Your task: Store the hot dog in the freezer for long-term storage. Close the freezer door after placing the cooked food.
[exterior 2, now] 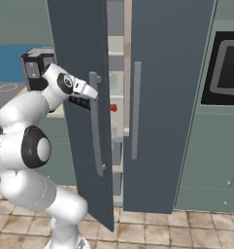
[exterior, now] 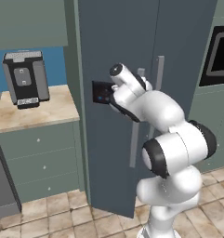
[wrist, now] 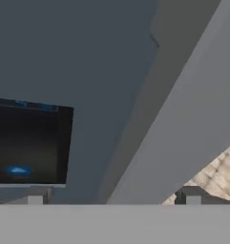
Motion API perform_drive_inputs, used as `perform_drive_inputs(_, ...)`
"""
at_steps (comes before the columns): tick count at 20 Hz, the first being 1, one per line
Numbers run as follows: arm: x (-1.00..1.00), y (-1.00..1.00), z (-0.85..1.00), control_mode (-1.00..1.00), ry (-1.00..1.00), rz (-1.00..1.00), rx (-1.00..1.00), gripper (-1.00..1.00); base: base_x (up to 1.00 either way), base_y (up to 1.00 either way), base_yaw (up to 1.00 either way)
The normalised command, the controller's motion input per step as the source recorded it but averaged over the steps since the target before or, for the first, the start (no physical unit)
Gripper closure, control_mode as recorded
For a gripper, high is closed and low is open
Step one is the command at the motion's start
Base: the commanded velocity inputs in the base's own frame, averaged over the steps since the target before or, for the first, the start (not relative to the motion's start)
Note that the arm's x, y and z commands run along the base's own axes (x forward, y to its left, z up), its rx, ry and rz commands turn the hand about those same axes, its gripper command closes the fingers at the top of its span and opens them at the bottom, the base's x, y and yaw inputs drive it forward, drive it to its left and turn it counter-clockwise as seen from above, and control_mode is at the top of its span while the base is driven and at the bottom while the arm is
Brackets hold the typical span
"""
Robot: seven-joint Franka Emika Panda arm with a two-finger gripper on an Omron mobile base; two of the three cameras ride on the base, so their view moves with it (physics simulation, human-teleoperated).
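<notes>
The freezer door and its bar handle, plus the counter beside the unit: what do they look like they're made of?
The freezer door looks like matte painted metal or plastic: flat dark blue-grey, no glare. Its bar handle looks like brushed metal, pale grey with soft shading, though the render leaves that open. The counter looks like light wood or wood-look laminate, tan with faint mottled grain.

The freezer door stands ajar to the left of the plain door, with inner shelves showing in the gap between them. The hot dog sits on a shelf inside. The gripper is right at the door's face, beside the control panel. Left of the freezer, a coffee machine stands on the counter.
</notes>
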Motion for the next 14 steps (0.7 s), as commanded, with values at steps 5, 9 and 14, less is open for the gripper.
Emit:
perform_drive_inputs(5, 0.33, -0.29, 0.08, -1.00, 0.01, 0.11, 0.21, -1.00, 0.00, 0.00, 0.00)
perform_drive_inputs(9, 0.27, -0.20, 0.01, -1.00, -0.12, 0.10, 0.09, -1.00, 0.00, 0.00, 0.00)
perform_drive_inputs(14, 0.29, -0.13, 0.00, -1.00, -0.14, 0.09, 0.01, -1.00, 0.00, 0.00, 0.00)
